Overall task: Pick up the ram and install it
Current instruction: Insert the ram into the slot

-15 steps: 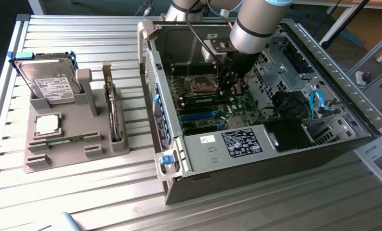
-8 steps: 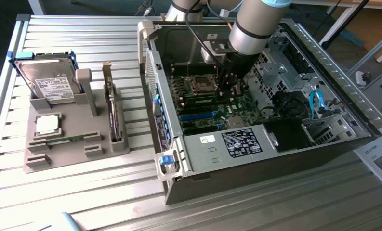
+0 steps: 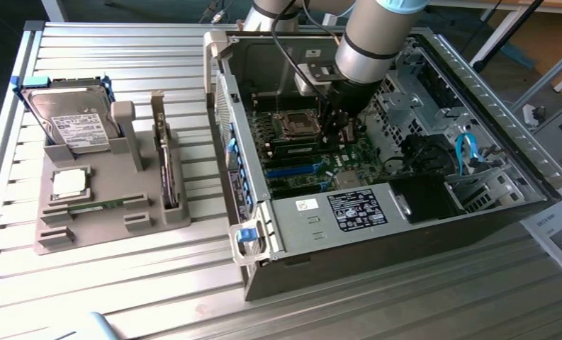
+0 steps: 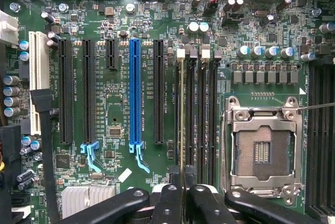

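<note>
Two fingers [image 4: 167,203] of my gripper [image 4: 182,188] are pressed close on the ram [image 4: 181,124]. I see it edge-on, as a thin line running away from me along the outermost memory slot. It stands upright and in line with that slot; whether its lower edge touches the slot I cannot tell. Just beside it lie the other memory slots [image 4: 201,114], and past those is the empty socket [image 4: 261,150]. On the ram's other side, a little apart, is the blue slot [image 4: 135,93]. In the exterior view my gripper [image 3: 342,131] sits low inside the case [image 3: 356,212], right over the board. Well apart, on the exterior view's left, the tray [image 3: 91,230] holds the drive [image 3: 73,124] and the processor [image 3: 70,183].

I judge the pick-up done and the install in hand. Seating calls for the ram square to its slot, ends between the latches, and a straight push with no tilt. A skewed press could bend the stick or miss the slot.
</note>
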You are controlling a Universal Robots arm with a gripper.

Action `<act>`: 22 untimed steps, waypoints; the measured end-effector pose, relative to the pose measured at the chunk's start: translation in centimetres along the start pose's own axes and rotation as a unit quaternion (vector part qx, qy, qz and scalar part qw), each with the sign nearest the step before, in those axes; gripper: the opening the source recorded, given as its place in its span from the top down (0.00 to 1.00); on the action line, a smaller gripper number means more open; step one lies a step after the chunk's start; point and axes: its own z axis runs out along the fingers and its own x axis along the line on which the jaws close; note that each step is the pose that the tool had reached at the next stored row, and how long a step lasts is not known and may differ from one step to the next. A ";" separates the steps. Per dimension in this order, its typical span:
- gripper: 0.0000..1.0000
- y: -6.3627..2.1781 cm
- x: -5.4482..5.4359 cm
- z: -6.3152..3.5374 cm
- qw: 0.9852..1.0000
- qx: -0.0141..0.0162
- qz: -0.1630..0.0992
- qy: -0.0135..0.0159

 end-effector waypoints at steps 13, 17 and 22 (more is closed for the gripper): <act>0.69 0.01 0.0 0.00 1.000 0.000 0.000 0.001; 0.69 0.00 0.0 -0.17 1.000 0.000 0.000 0.001; 0.69 -0.02 0.0 -1.02 1.000 0.000 0.000 0.001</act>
